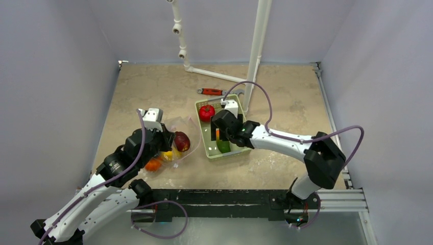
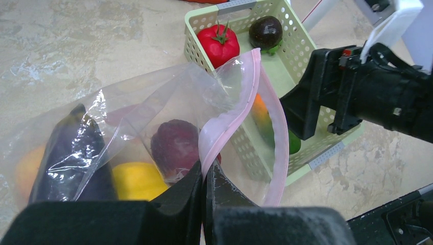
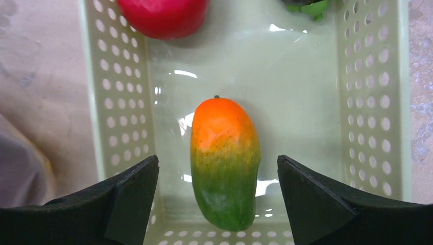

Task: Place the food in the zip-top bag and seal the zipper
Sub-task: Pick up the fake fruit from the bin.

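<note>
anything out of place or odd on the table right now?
Only the red-handled wrench, lying on the table just behind the green basket: a stray tool. Nothing looks spilled or damaged. The left gripper pinches the pink zipper of the zip-top bag.

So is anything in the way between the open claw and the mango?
No, nothing visible. The right gripper hangs open over the mango, one finger either side, with only bare floor of the basket around it. The tomato sits farther off at its end.

Green basket (image 1: 203, 133) on table (image 1: 153, 87) — red-handled wrench (image 1: 212, 92) & white pipe (image 1: 254, 61) behind.
</note>
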`<action>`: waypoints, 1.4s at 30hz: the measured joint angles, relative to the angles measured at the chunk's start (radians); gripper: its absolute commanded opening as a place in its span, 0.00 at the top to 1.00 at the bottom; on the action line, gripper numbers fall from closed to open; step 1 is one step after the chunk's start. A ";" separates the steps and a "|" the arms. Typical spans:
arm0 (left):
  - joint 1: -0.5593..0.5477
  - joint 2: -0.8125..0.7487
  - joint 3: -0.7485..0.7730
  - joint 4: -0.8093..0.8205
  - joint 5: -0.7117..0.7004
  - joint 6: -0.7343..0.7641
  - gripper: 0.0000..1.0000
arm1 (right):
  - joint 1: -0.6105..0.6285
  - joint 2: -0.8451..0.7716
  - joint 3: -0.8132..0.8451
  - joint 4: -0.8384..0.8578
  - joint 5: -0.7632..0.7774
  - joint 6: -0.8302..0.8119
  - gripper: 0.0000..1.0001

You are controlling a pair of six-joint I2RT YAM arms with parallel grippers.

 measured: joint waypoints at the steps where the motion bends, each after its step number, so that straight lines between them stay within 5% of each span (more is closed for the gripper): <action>1: 0.000 0.000 0.000 0.000 0.000 0.000 1.00 | -0.001 0.011 -0.003 0.003 0.000 -0.001 0.12; 17: 0.000 0.000 0.000 0.000 0.003 0.000 1.00 | -0.014 0.158 -0.006 0.095 -0.031 -0.037 0.24; 31: 0.000 0.000 0.000 0.000 0.006 0.000 1.00 | -0.018 0.172 -0.019 0.087 -0.014 -0.033 0.76; 42: 0.000 0.000 0.000 0.000 0.006 0.000 1.00 | -0.018 0.037 0.008 0.026 0.015 -0.025 0.84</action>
